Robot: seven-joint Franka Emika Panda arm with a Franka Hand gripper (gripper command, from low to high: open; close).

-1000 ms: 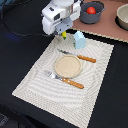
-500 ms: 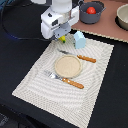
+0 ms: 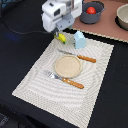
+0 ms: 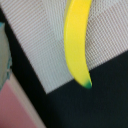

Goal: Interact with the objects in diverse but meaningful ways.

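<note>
Likely banana pick: gripper (image 3: 60,34) at upper centre over yellow banana (image 4: 78,42); jaw state unclear. Centre on the banana's middle, avoid blue carton (image 3: 79,39).

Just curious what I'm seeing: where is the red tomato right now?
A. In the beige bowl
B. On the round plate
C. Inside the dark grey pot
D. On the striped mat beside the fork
C: the red tomato sits inside the dark grey pot, off the mat.
</note>
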